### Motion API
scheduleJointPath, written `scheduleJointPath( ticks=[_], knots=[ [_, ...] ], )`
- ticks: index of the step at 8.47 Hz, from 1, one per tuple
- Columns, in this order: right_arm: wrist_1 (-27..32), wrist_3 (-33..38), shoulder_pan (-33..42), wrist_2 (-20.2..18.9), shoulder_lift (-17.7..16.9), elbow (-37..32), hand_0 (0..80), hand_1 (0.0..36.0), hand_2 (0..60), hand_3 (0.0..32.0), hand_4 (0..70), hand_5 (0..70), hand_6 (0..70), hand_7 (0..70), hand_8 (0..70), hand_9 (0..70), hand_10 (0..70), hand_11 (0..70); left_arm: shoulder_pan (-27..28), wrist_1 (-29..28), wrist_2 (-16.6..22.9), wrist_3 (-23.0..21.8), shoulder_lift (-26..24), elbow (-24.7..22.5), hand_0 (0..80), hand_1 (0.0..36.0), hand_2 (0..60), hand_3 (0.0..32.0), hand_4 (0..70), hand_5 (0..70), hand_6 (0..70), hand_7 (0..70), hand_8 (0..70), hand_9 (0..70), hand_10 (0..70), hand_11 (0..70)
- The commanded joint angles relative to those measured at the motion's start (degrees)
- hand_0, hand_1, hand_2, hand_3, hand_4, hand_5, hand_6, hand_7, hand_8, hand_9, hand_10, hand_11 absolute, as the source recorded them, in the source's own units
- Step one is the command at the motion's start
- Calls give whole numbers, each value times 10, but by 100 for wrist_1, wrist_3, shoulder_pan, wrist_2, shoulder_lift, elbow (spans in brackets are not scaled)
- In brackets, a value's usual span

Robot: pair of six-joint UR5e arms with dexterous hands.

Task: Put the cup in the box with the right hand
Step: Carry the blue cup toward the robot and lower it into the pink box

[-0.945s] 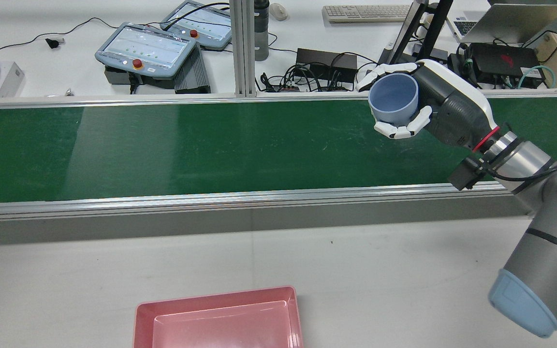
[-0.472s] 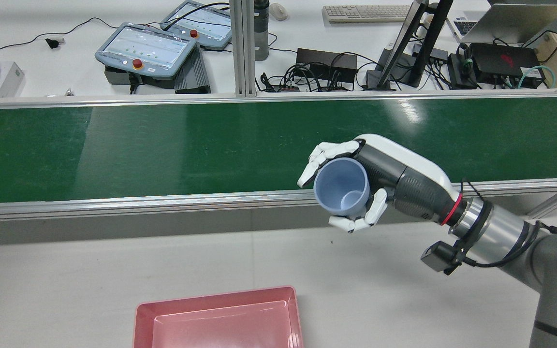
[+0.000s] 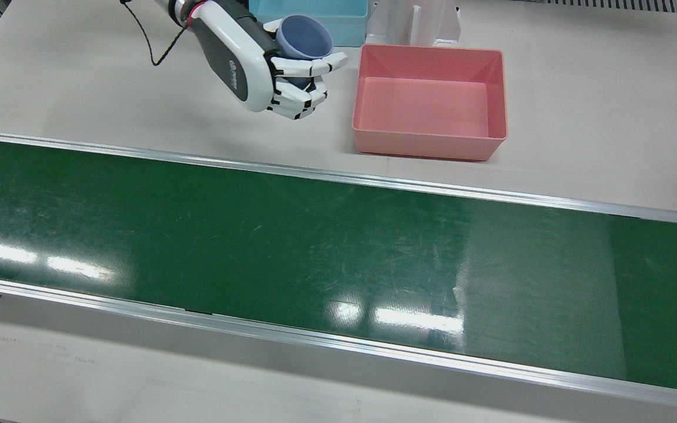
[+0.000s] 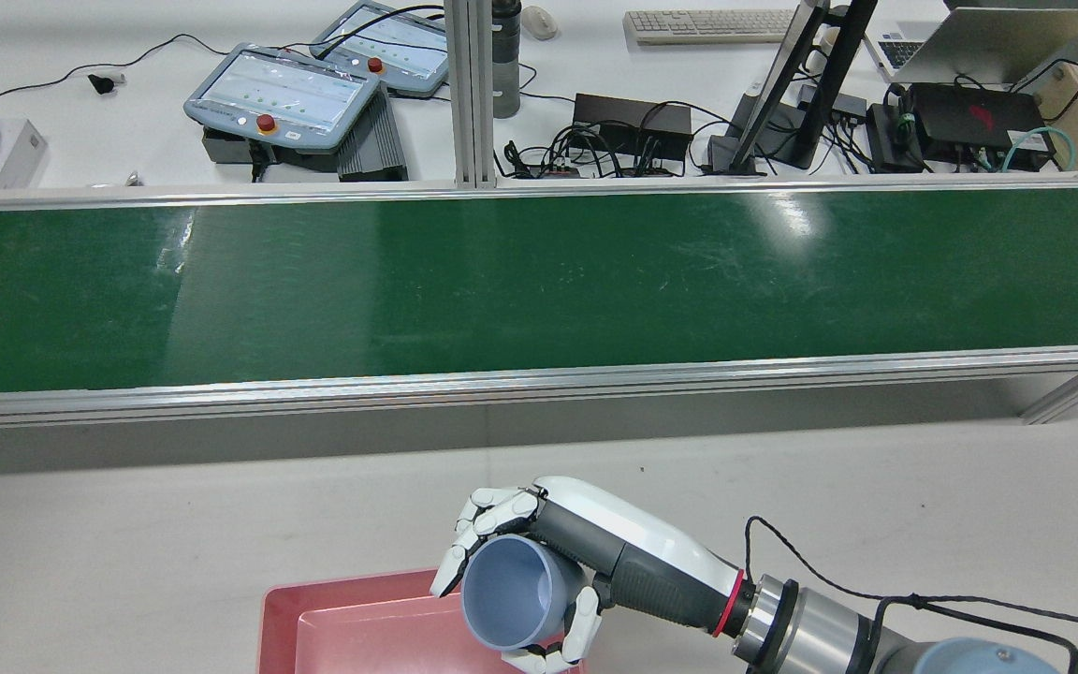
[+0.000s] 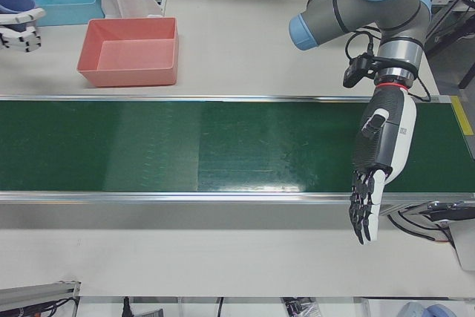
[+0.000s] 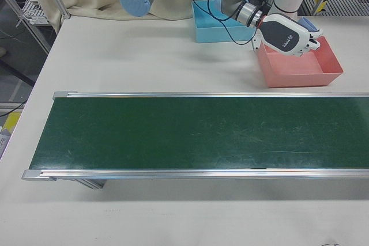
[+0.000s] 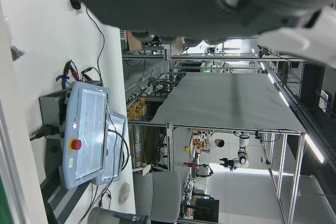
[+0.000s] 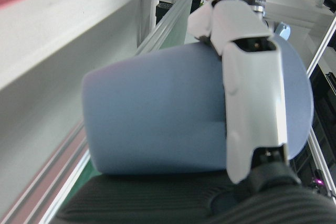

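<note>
Right robot hand (image 4: 539,562) grasping cup (image 4: 511,594) near pink box (image 3: 429,103) edge: centre over box, level cup, then release.

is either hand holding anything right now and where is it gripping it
The right hand holds the blue cup, fingers wrapped around its side wall. The left hand holds nothing.
</note>
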Motion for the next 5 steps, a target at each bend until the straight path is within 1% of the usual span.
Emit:
scheduleJointPath(
  ticks=[1, 2, 3, 4, 5],
  knots=[
    [7, -251, -337, 175, -146, -242, 800, 360, 600, 0, 276, 233, 262, 700, 500, 700, 386, 583, -9, -3, 0, 0, -6, -1, 0, 0, 0, 0, 0, 0, 0, 0, 0, 0, 0, 0],
    [-2, -260, -346, 157, -217, -233, 800, 360, 600, 0, 191, 228, 230, 619, 439, 646, 348, 537, 0, -3, 0, 0, 3, -1, 0, 0, 0, 0, 0, 0, 0, 0, 0, 0, 0, 0],
    [7, -260, -459, 157, -270, -241, 800, 360, 600, 0, 110, 209, 191, 513, 359, 534, 277, 445, -9, -3, 0, 0, 3, 7, 0, 0, 0, 0, 0, 0, 0, 0, 0, 0, 0, 0],
    [7, -252, -503, 166, -279, -250, 800, 360, 600, 0, 13, 175, 126, 292, 207, 321, 157, 276, 0, -11, 0, 0, 3, 8, 0, 0, 0, 0, 0, 0, 0, 0, 0, 0, 0, 0],
    [7, -217, -478, 157, -367, -242, 800, 360, 449, 0, 9, 158, 68, 62, 74, 112, 102, 199, 0, -3, 0, 0, 3, 8, 0, 0, 0, 0, 0, 0, 0, 0, 0, 0, 0, 0]
  ],
)
